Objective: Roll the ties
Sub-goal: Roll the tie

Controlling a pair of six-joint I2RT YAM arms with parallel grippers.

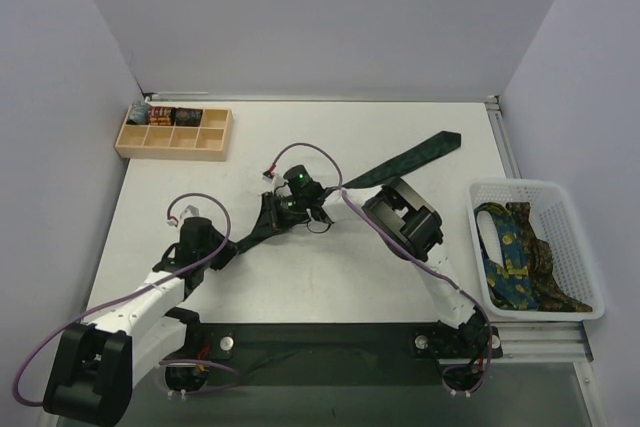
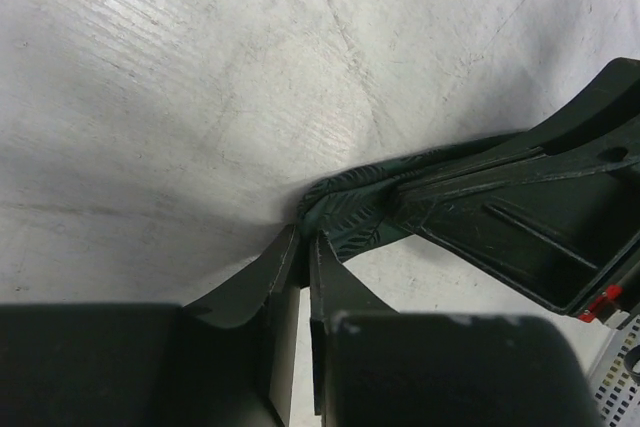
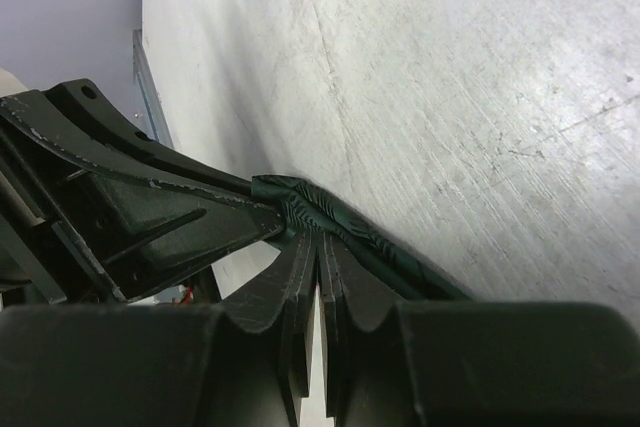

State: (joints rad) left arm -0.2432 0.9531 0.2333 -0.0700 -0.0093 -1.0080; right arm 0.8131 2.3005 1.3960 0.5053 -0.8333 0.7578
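A dark green tie (image 1: 420, 155) lies slantwise across the table, its wide pointed tip at the back right. Its near end is bunched into a small fold (image 2: 345, 212) between both grippers at the table's middle. My right gripper (image 1: 278, 215) reaches in from the right and is shut on that fold (image 3: 330, 212), fingertips pinched together (image 3: 318, 247). Facing it from the left, my left gripper (image 1: 262, 227) has its jaws nearly together, the tips (image 2: 307, 237) nipping the fold's edge. More ties, blue with a yellow pattern (image 1: 505, 247) and brown (image 1: 555, 277), lie in the basket.
A white mesh basket (image 1: 535, 187) stands at the right edge. A wooden compartment box (image 1: 200, 137) sits at the back left with small rolled items (image 1: 165, 114) in its rear cells. Purple cables (image 1: 310, 150) loop off both arms. A metal rail (image 1: 505, 147) borders the table's right side.
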